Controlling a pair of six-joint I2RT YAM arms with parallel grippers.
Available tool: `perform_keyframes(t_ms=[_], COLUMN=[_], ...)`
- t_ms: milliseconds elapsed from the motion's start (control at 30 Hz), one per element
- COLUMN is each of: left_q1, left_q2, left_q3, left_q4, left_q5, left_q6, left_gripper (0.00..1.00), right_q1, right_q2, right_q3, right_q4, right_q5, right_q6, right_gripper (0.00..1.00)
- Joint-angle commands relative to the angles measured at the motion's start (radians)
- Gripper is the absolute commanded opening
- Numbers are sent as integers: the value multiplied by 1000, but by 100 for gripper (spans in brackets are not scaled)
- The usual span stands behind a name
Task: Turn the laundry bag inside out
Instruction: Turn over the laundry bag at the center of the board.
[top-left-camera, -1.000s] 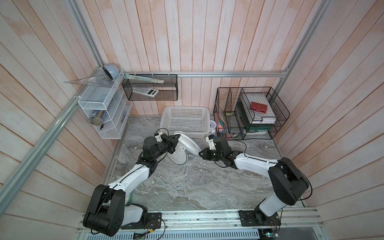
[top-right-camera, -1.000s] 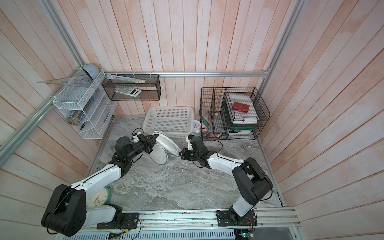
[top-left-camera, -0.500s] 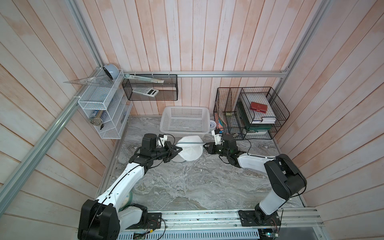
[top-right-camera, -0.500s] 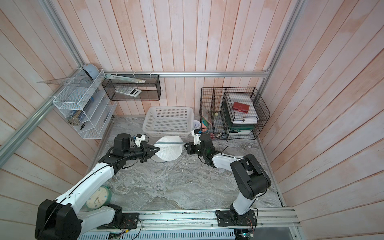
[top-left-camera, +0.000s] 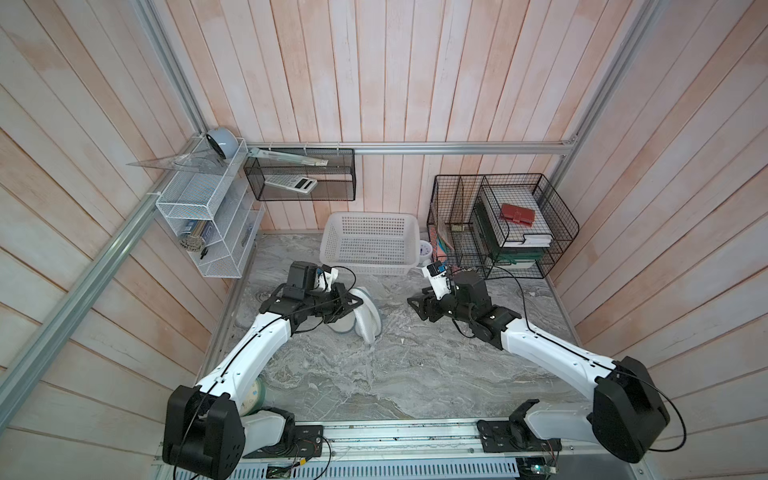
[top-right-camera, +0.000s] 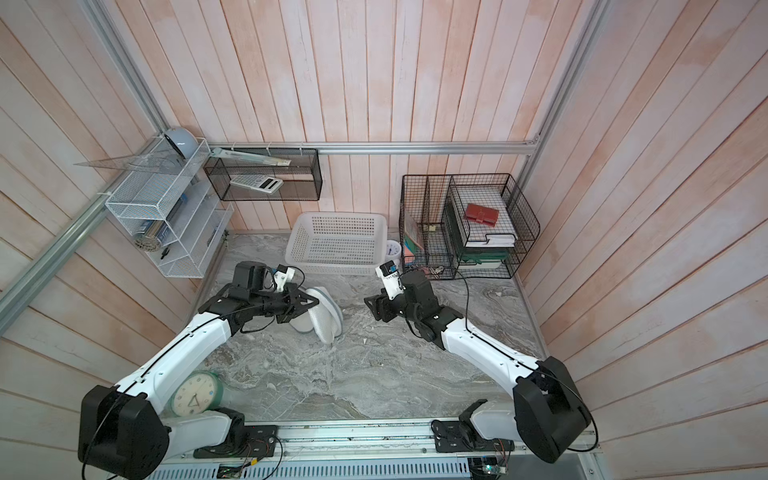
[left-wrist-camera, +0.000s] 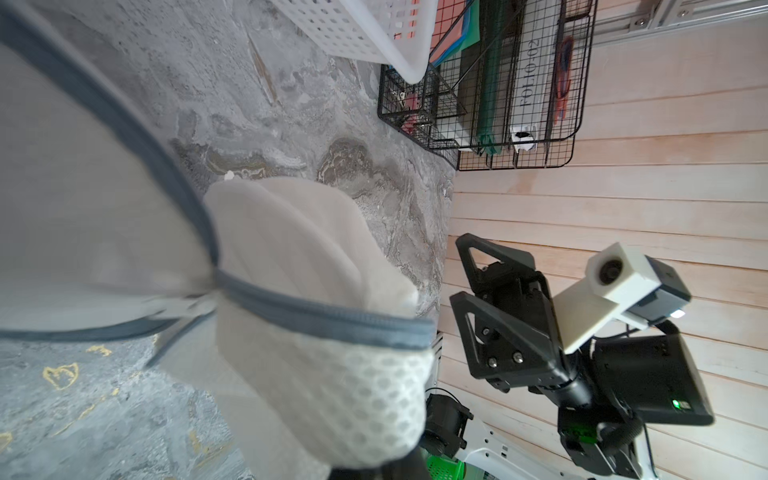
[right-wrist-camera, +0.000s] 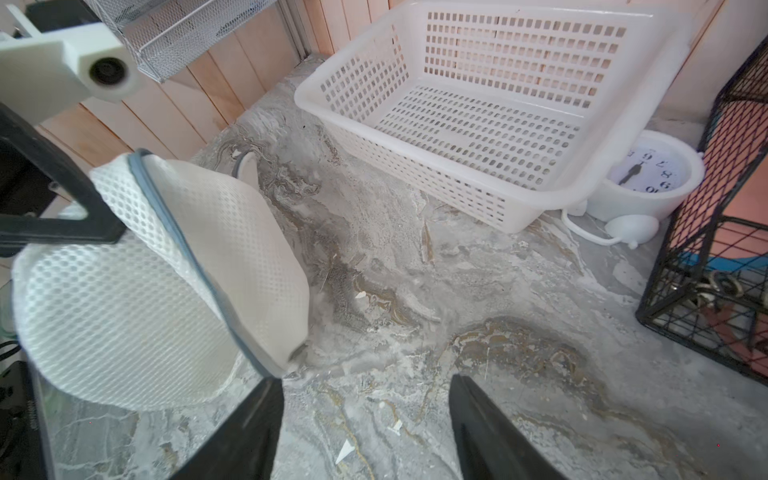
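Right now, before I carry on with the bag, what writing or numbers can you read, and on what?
"FOLIO-02": white folder spine in the wire rack.
"6", "7", "8", "9": small white clock beside the white basket, seen upside down; its other numerals are unclear.
Too small to read: markings on the green-rimmed clock and the calculator.

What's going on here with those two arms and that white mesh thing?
Two robot arms are meant to turn a mesh laundry bag inside out. The left gripper is clamped on the bag, holding it well above the table. The right gripper is open and empty, apart from the bag and facing it.
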Motion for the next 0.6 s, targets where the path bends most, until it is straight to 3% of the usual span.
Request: perform_keyframes(t_ms=[0, 167, 367, 567], left_q1=[3, 1, 0, 1], left_q2=[17, 20, 7, -4], left_q3=[25, 36, 27, 31], left_q4=[-29, -41, -57, -52], left_q5=[-13, -5, -12, -12], left_q6=[47, 64, 71, 61], left_gripper=[0, 0, 0, 0], right_q1=[25, 102, 130, 152], right_q2=[19, 108, 278, 363], right_q3=[52, 188, 339, 374], right_q4=[-120, -136, -110, -80], right_q5=[1, -99, -235, -279], right_q6=[-108, -129, -63, -37], right_gripper=[71, 69, 58, 57])
